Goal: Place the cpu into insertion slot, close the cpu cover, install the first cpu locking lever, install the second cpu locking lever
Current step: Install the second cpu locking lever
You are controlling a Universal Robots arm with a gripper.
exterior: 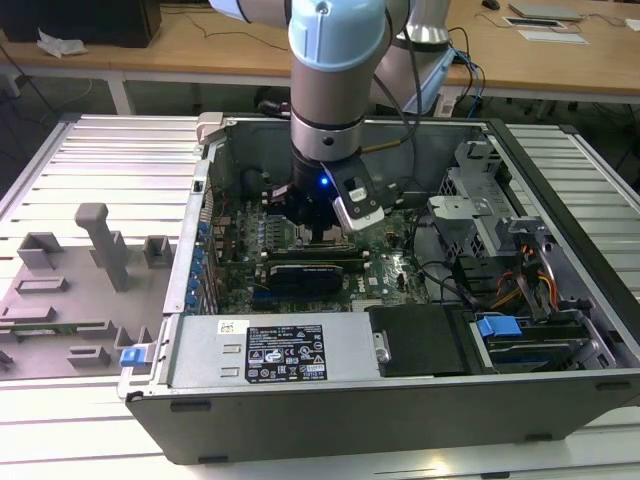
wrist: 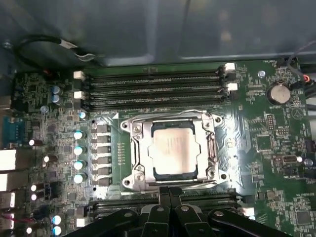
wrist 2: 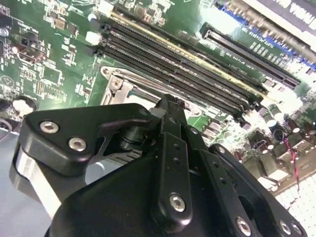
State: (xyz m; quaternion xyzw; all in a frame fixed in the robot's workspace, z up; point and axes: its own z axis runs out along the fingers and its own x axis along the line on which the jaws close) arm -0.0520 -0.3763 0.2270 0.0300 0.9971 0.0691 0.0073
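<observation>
Black gripper (wrist: 170, 193) linkage fills the foreground in both wrist views, its fingers drawn together, holding nothing I can see, poised at the socket's near edge. Just beyond the tips, the cpu (wrist: 173, 155) lies flat in the insertion slot (wrist: 129, 129) with the cpu cover (wrist: 139, 154) framing it, between memory slots (wrist: 153, 86) mid-motherboard (wrist: 269, 143). Both locking levers are hard to make out; in the first wrist view the fingertips overlap only the middle of the socket's near edge.

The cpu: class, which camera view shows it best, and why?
The first wrist view: the cpu lies face-up, whole, inside the silver cover. In the second wrist view the gripper blocks it; in the exterior view the arm covers it.
</observation>
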